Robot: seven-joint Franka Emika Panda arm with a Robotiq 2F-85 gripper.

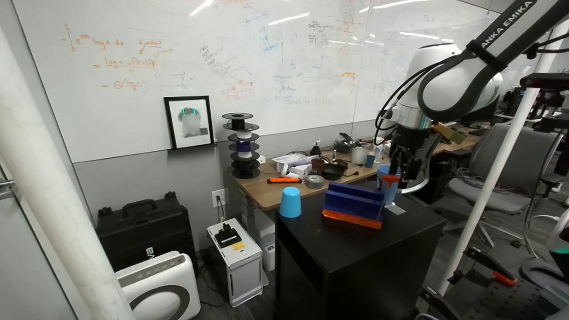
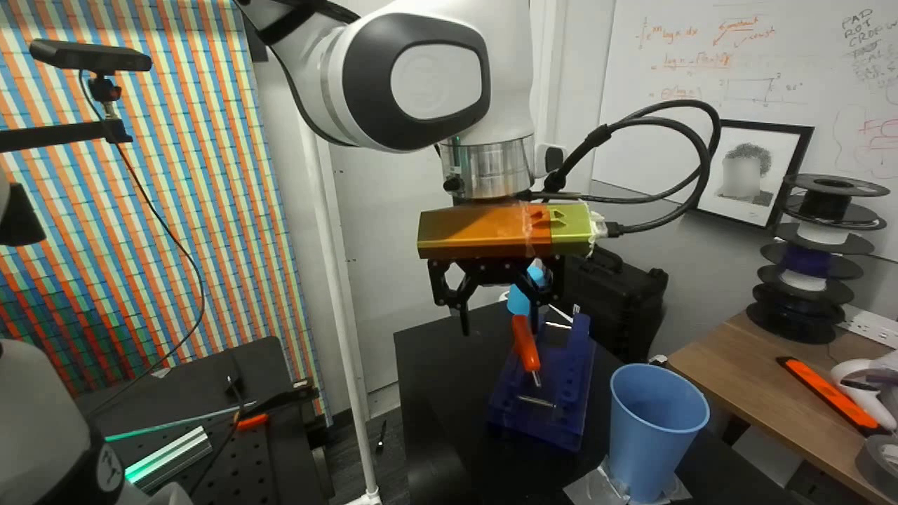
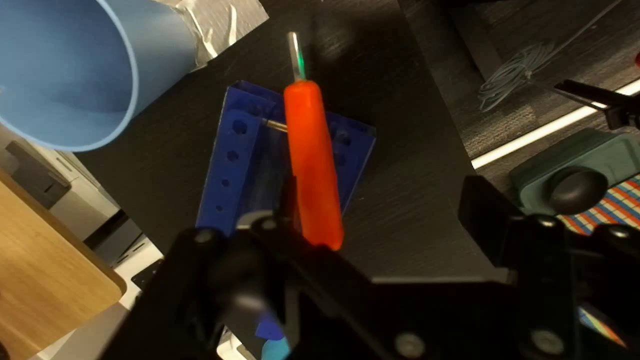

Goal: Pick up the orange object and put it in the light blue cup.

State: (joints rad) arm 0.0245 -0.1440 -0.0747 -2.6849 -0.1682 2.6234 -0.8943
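Observation:
The orange-handled screwdriver [image 3: 312, 165] is tilted above the dark blue holder [image 3: 220, 165]; it shows in both exterior views [image 1: 391, 178] [image 2: 526, 344]. Its metal tip points down; what supports it I cannot tell. My gripper [image 3: 382, 182] is open in the wrist view and in an exterior view [image 2: 499, 331]. The handle lies along the inner side of one finger; the other finger is well apart. An open-topped light blue cup [image 2: 656, 435] is taped to the black cabinet [image 2: 442, 393] beside the holder [image 2: 554, 421]. A brighter light blue cup [image 1: 290, 202] stands upside down at the far corner.
A wooden desk [image 1: 262, 186] with an orange knife [image 1: 284, 180], tape roll [image 1: 314, 181] and bowls adjoins the cabinet. A white pole [image 2: 337, 280] rises beyond the cabinet. Small metal bits [image 2: 537, 402] lie on the holder. Spools [image 1: 242, 146] are stacked on the desk's end.

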